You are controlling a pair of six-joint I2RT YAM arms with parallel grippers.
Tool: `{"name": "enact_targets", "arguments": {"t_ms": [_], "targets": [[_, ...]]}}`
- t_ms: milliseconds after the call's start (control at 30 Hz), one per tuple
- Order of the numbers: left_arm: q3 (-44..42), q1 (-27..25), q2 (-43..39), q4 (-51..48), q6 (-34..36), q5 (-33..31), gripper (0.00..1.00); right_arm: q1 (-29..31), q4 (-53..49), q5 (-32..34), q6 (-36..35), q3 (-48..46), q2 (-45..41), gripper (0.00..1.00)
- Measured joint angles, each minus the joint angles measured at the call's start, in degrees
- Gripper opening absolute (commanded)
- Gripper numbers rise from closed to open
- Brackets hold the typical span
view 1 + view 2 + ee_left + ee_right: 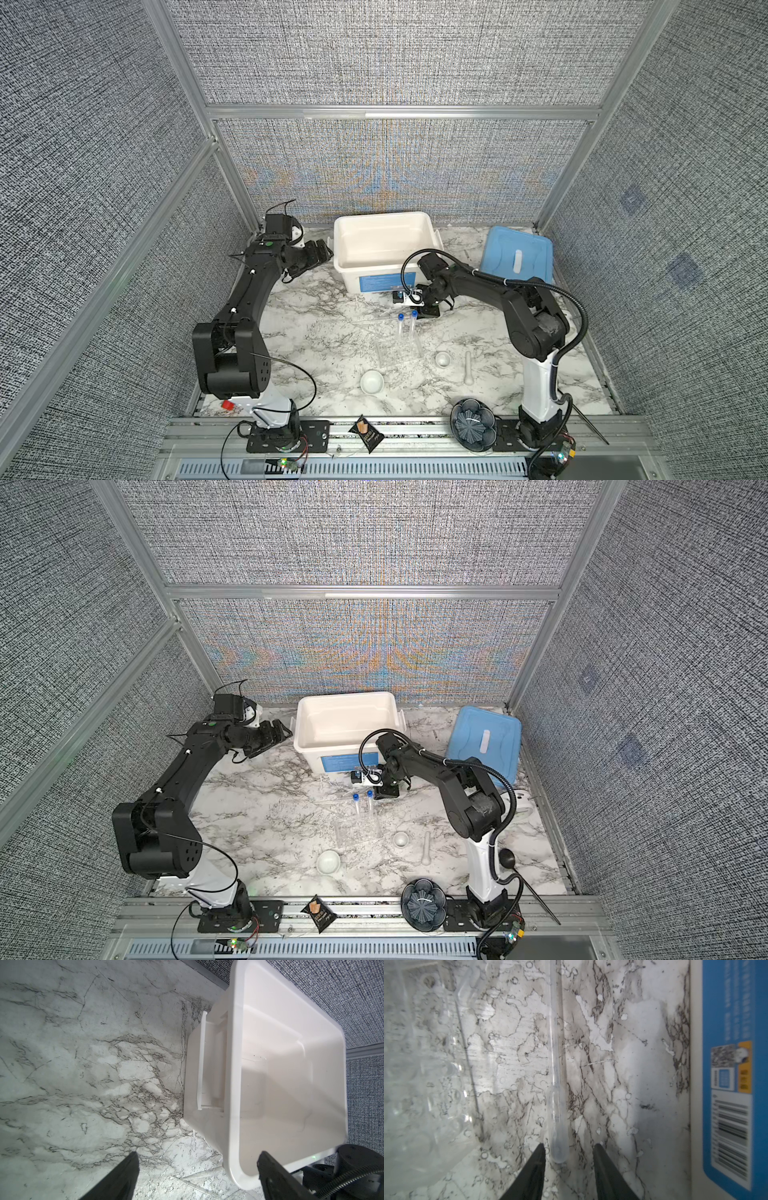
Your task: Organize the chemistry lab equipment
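The clear pipette (556,1076) lies flat on the marble just in front of the white bin's (724,1084) labelled wall. Its long axis runs along that wall and straight away from the right gripper (569,1147), whose jaws stand partly apart astride the bulb end without clamping it. That arm is far nearer, since the left gripper (197,1156) hangs wide-jawed and empty at the bin's end wall. The clear rack (415,1084) beyond the pipette from the bin looks close enough to be knocked.
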Motion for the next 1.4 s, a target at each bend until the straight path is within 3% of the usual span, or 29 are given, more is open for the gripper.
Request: {"name": "enact_targets", "arguments": {"t_ms": [433, 867, 1400], "targets": [[0.3, 0.3, 0.5, -0.4, 0.9, -0.1, 0.90, 0.7, 1.7, 1.3, 0.1, 0.3, 1.3, 0.09], [0.3, 0.6, 0.4, -0.8, 1.3, -0.1, 0.90, -0.8, -4.3, -2.2, 0.4, -0.5, -2.6, 0.08], [0.3, 0.7, -0.3, -0.5, 0.8, 1.3, 0.90, -4.8, -1.1, -9.7, 6.0, -3.2, -14.1, 0.06]]}}
